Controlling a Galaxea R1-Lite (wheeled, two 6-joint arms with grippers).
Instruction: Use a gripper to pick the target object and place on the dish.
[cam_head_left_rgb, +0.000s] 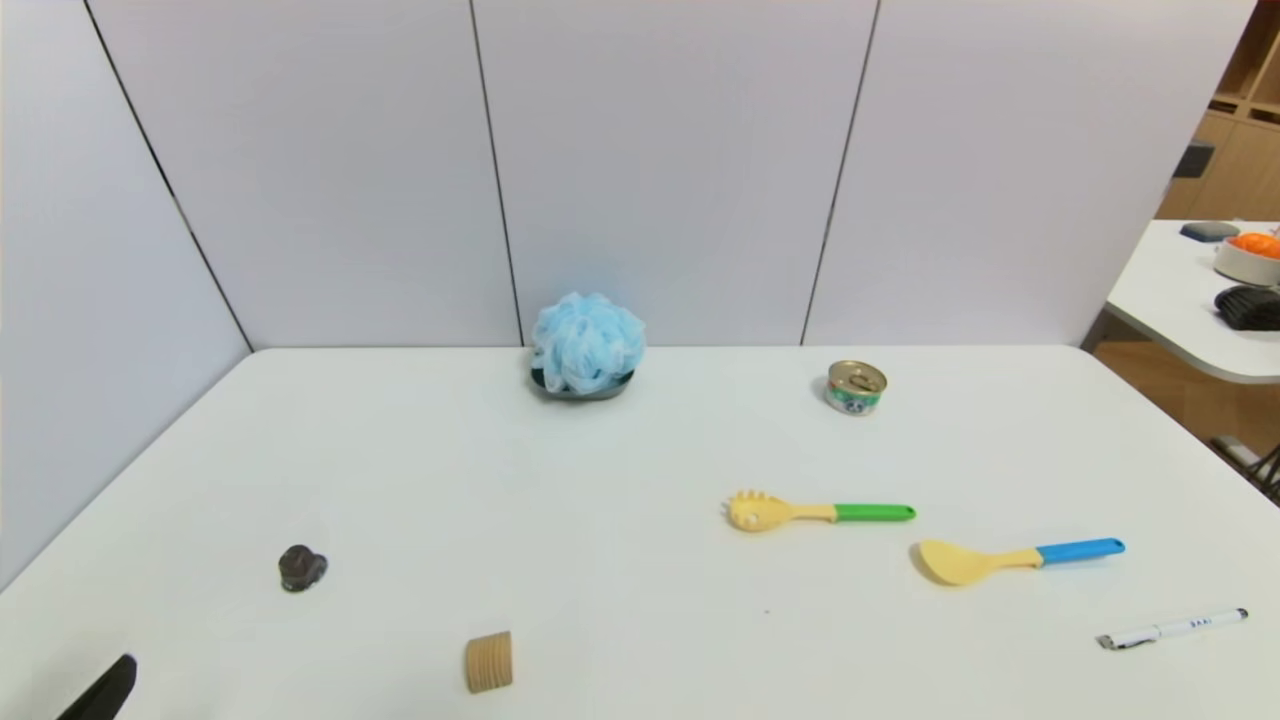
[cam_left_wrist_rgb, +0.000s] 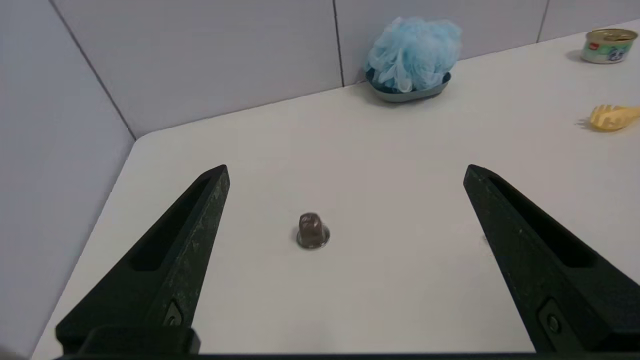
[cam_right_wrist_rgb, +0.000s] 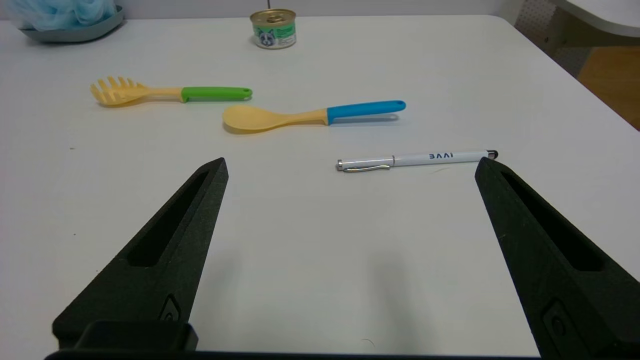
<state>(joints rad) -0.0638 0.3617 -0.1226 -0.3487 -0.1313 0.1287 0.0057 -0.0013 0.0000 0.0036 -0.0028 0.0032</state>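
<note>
The fluffy light-blue bath pouf (cam_head_left_rgb: 587, 340) (cam_left_wrist_rgb: 412, 52) rests on the dark grey-green dish (cam_head_left_rgb: 583, 388) (cam_left_wrist_rgb: 411, 93) at the back of the table, by the wall; it covers most of the dish. My left gripper (cam_left_wrist_rgb: 346, 172) is open with nothing between its fingers, well above the near left of the table and far from the pouf; only one fingertip (cam_head_left_rgb: 105, 690) shows in the head view. My right gripper (cam_right_wrist_rgb: 350, 165) is open and empty over the near right of the table. A corner of the pouf (cam_right_wrist_rgb: 57, 11) and dish (cam_right_wrist_rgb: 75, 31) shows in the right wrist view.
A small dark capsule (cam_head_left_rgb: 301, 567) (cam_left_wrist_rgb: 312, 231) stands ahead of the left gripper. A cork-coloured ribbed cylinder (cam_head_left_rgb: 489, 661) lies near the front edge. A gold-topped can (cam_head_left_rgb: 856, 387), a pasta fork (cam_head_left_rgb: 815, 512), a spoon (cam_head_left_rgb: 1015, 558) and a white pen (cam_head_left_rgb: 1170, 629) (cam_right_wrist_rgb: 415, 160) lie to the right.
</note>
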